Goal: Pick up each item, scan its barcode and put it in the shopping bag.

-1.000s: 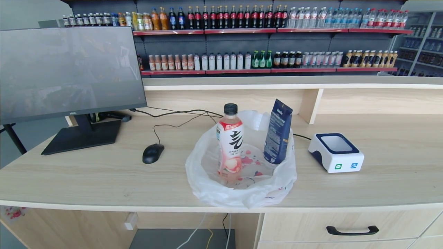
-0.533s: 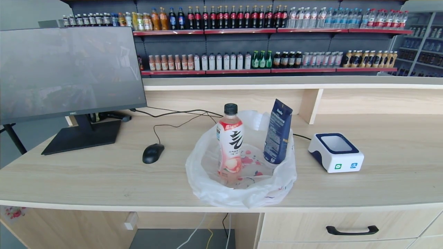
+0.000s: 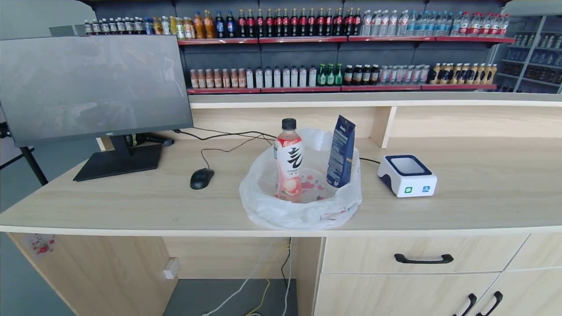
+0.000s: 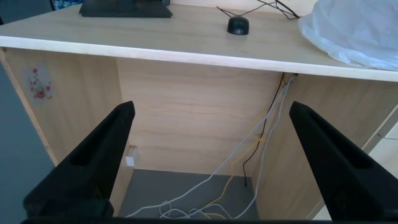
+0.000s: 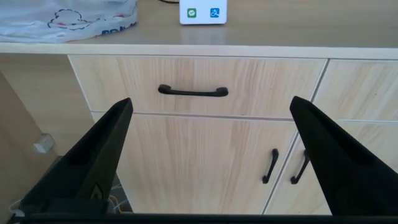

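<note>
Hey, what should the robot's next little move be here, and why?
Probably just park the arms: the bottle and blue pouch already stand in the shopping bag, while the left pincer and right pincer hang open below the counter.

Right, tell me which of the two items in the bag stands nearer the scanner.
The blue pouch, on the scanner side of the bag; the pink bottle stands farther, toward the mouse.

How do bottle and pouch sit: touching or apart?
Apart. In the head view the bottle and pouch both stand in the bag, with its floor plainly visible between them.
</note>
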Controlling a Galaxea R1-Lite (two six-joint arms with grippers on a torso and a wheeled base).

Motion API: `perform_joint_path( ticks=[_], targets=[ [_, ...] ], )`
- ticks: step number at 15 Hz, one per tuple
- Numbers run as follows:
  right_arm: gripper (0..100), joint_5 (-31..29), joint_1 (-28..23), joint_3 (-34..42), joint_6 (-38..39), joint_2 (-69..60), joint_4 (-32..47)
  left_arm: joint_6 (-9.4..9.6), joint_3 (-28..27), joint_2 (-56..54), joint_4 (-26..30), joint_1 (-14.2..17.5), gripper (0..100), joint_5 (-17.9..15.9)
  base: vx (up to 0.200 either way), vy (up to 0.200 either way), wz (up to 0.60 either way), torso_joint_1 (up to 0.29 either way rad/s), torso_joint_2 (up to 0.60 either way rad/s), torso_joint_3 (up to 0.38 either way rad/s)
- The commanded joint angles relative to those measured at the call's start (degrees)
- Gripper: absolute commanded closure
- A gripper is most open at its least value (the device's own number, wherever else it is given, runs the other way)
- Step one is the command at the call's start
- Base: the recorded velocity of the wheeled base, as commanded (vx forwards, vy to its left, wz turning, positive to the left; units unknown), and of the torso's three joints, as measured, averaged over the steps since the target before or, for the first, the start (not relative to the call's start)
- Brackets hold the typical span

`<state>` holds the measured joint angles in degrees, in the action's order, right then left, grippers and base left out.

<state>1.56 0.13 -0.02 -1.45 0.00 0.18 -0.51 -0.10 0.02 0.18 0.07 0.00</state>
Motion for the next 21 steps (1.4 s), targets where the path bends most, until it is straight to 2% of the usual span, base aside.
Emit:
perform_joint_path(
  ticks=[1, 3, 6, 21],
  targets=[
    [0, 0.0, 0.0, 0.0, 0.0, 0.1, 0.0, -0.02, 0.0, 0.0, 0.0, 0.0, 0, 0.0, -0.2, 0.0, 0.0, -0.002, 0.0, -0.002],
    [0, 0.0, 0.0, 0.0, 0.0, 0.1, 0.0, -0.02, 0.0, 0.0, 0.0, 0.0, 0, 0.0, -0.2, 0.0, 0.0, 0.0, 0.0, 0.002],
    [0, 0.0, 0.0, 0.0, 0.0, 0.1, 0.0, 0.07, 0.0, 0.0, 0.0, 0.0, 0, 0.0, 0.0, 0.0, 0.0, 0.0, 0.0, 0.0],
    [0, 0.0, 0.0, -0.1, 0.1, 0.1, 0.0, 0.25, 0.0, 0.0, 0.0, 0.0, 0, 0.0, 0.0, -0.2, 0.0, 0.005, 0.0, 0.003]
  ],
)
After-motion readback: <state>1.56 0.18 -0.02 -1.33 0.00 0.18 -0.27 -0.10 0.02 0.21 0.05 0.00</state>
